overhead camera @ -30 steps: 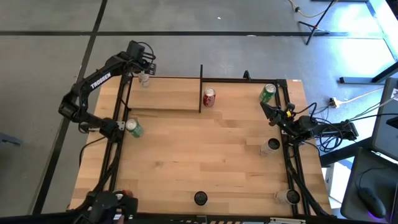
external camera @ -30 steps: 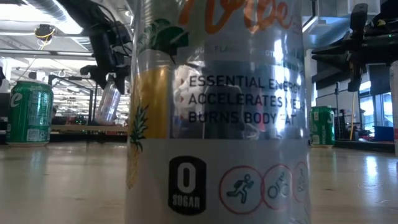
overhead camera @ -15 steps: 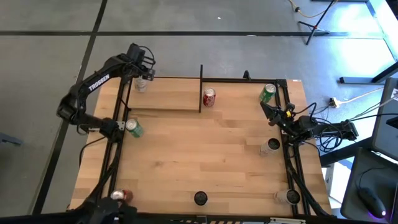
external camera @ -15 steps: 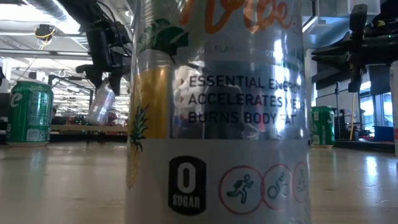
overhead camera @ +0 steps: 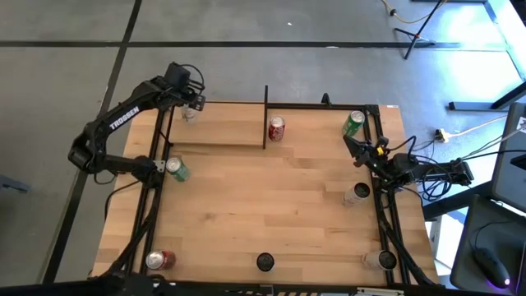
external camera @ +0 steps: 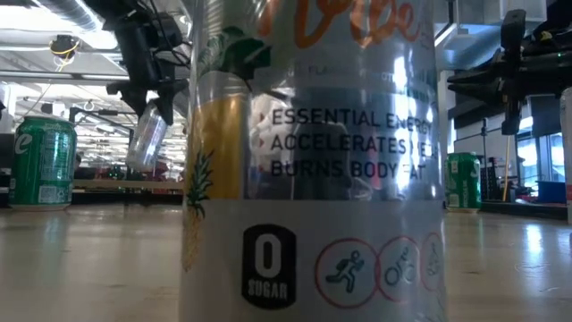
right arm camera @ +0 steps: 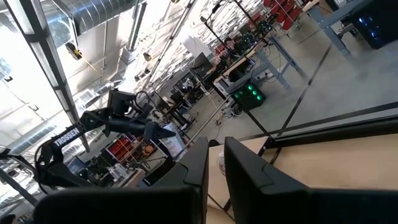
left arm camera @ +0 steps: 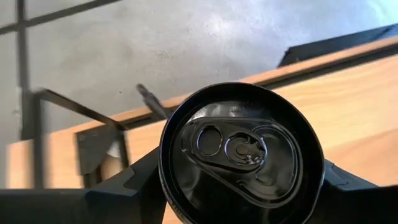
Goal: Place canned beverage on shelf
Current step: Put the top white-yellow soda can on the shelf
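My left gripper (overhead camera: 189, 105) is shut on a silvery can with a black top (left arm camera: 239, 152). It holds the can above the far-left end of the shelf (overhead camera: 222, 127), a light-wood board framed by black rods. The low view shows that can (external camera: 147, 139) tilted under the gripper. A red can (overhead camera: 277, 127) stands on the table just past the shelf's right end. My right gripper (overhead camera: 353, 146) waits shut at the table's right edge, holding nothing. My left gripper pinches the can between its two fingers (left arm camera: 134, 180), one on each side of the wall just below the rim (left arm camera: 163, 171). The fingers slant downward toward the table's far edge. The can hangs tilted below them, lifted clear of the shelf.
A green can (overhead camera: 177, 168) stands near the shelf's left front, another green one (overhead camera: 353, 123) at the far right. A silver can (overhead camera: 357, 193) is at the right edge. Three more cans (overhead camera: 265, 261) line the near edge; one fills the low view (external camera: 313, 161).
My left gripper has carried the can a little toward the table's near edge, above the shelf's far-left end. The can is tilted more than before. The arm's elbow has swung out to the left.
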`<state>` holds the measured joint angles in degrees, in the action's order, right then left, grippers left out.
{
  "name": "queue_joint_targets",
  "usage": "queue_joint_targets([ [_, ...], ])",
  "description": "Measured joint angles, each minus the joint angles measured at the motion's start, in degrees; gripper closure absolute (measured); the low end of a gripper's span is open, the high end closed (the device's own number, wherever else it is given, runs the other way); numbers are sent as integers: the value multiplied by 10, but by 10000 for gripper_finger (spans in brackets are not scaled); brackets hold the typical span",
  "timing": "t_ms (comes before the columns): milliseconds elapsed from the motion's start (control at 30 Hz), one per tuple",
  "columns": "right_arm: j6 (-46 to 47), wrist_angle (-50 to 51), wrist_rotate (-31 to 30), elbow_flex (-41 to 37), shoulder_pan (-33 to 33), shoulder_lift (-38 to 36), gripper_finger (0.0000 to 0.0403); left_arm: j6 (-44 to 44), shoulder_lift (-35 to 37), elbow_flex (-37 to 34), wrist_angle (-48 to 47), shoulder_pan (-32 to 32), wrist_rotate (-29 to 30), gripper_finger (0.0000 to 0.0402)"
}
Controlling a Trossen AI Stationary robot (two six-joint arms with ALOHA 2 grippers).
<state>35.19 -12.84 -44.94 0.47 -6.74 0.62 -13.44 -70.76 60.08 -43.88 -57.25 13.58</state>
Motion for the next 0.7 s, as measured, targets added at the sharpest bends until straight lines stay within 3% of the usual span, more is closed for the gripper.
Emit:
queue_joint_targets([
  [367,-8,-2,6,0,0,0,361,-11,9,-40,15,0,21,169],
  [700,-8,-6,6,0,0,0,361,4,8,-40,-21,4,19,110],
])
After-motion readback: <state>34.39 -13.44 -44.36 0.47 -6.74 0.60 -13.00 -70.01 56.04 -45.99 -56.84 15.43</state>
